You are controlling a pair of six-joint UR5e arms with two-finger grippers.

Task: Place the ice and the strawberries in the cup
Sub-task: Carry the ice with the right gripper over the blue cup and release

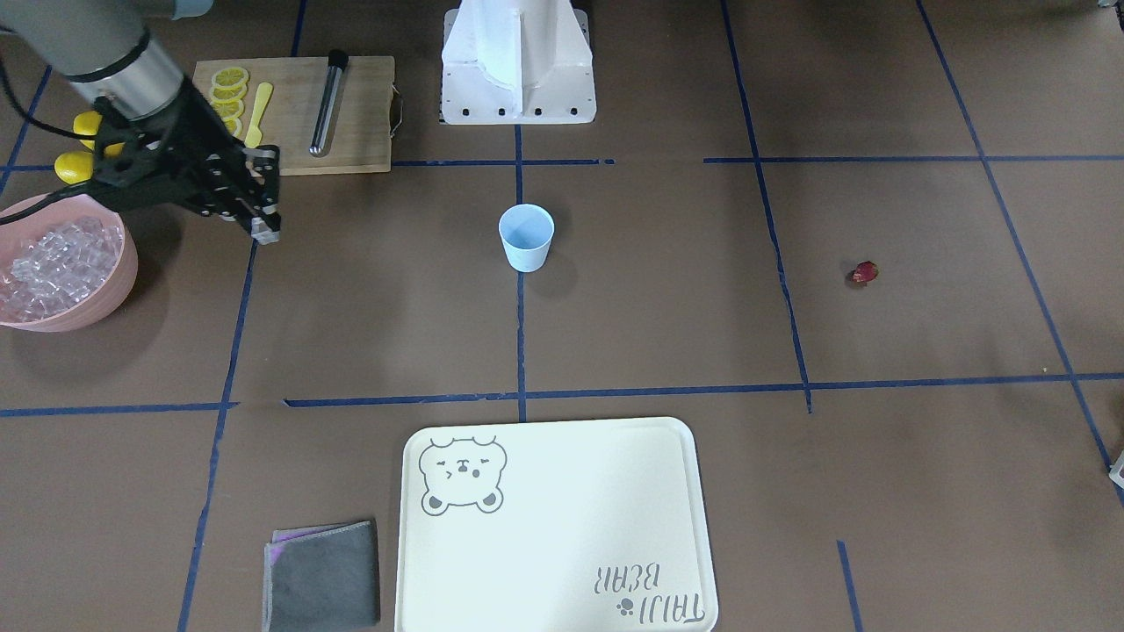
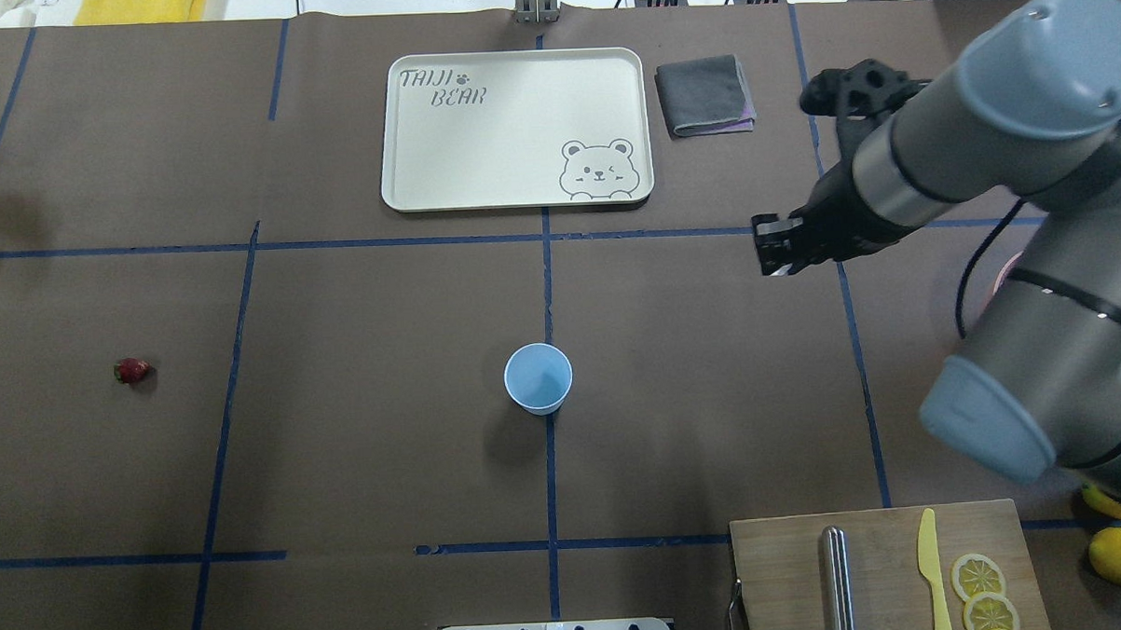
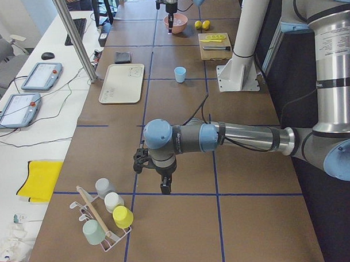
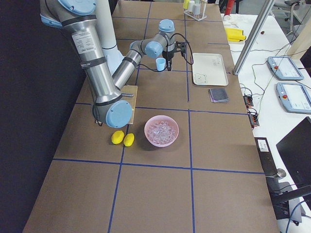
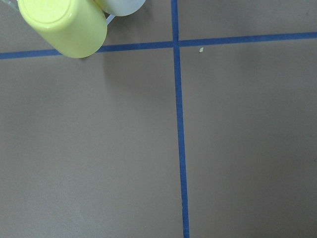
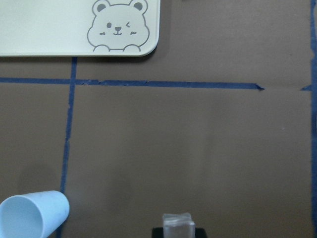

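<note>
The light-blue cup (image 2: 538,379) stands upright at the table's middle; it also shows in the front view (image 1: 526,237) and the right wrist view (image 6: 32,215). My right gripper (image 2: 771,252) hovers between the pink bowl and the cup, shut on a clear ice cube (image 6: 177,225). More ice (image 1: 53,259) fills the pink bowl (image 1: 97,303). The dark red strawberry (image 2: 133,370) lies alone on the table far to my left. My left gripper (image 3: 165,186) points down over the table's left end; I cannot tell whether it is open or shut.
A cream bear tray (image 2: 515,128) and a grey cloth (image 2: 705,95) lie beyond the cup. A cutting board (image 2: 882,574) holds lemon slices, a yellow knife and a metal rod. Whole lemons (image 1: 75,165) sit by the bowl. A rack of cups (image 3: 106,217) stands near my left gripper.
</note>
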